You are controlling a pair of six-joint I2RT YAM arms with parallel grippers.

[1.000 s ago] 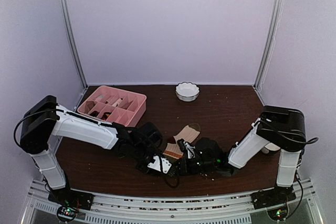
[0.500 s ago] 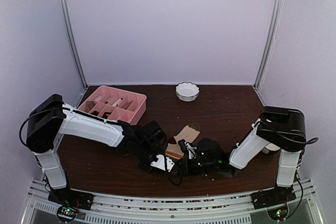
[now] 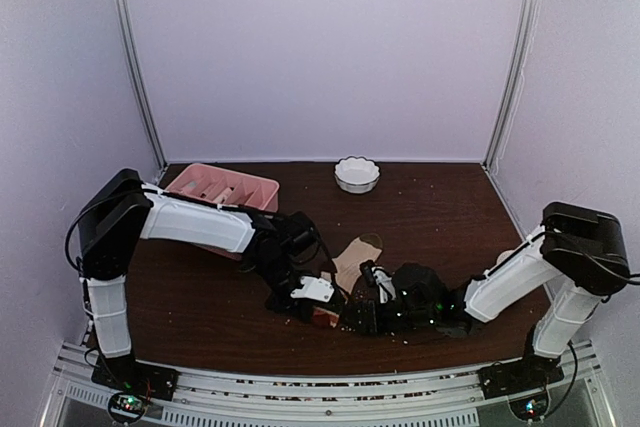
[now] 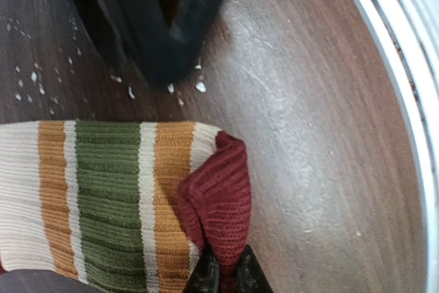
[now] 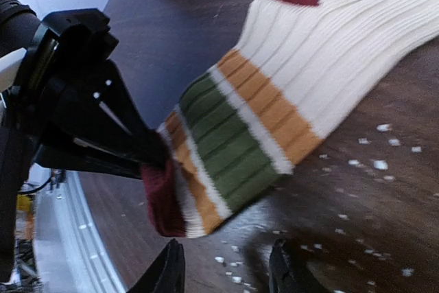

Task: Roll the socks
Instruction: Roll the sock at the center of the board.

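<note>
A dark wood tabletop (image 3: 440, 207) carries the scene. Two white and black robot arms reach in from its near edge and meet low in the middle. The left arm (image 3: 200, 222) crosses in front of a pink compartment tray (image 3: 250, 179).

A striped sock (image 5: 322, 80) lies flat near the front centre of the tabletop. It is cream ribbed knit with orange and green bands, and its cuff points toward the near rail. A second sock cannot be told apart in these views.

The sock looks light, soft and floppy. It would sag and stretch if lifted, and the ribbing should grip rather than slip. The dark red cuff edge (image 4: 219, 197) is the thickest fold, so it is probably the best place to hold and to start the roll.

The left end effector (image 4: 226, 274) is clamped on that red edge, with its fingertips (image 4: 208, 274) pinched close together. The right end effector (image 5: 226, 265) hovers just beside the cuff. Its fingers are apart and nothing is between them.

A second earlier, both end effectors crowded together at the near end of the sock. Since then the left arm's elbow has swung inward toward the tray. The right arm (image 3: 510, 282) has shifted to the right. The cuff end now sits closer to the front rail.
</note>
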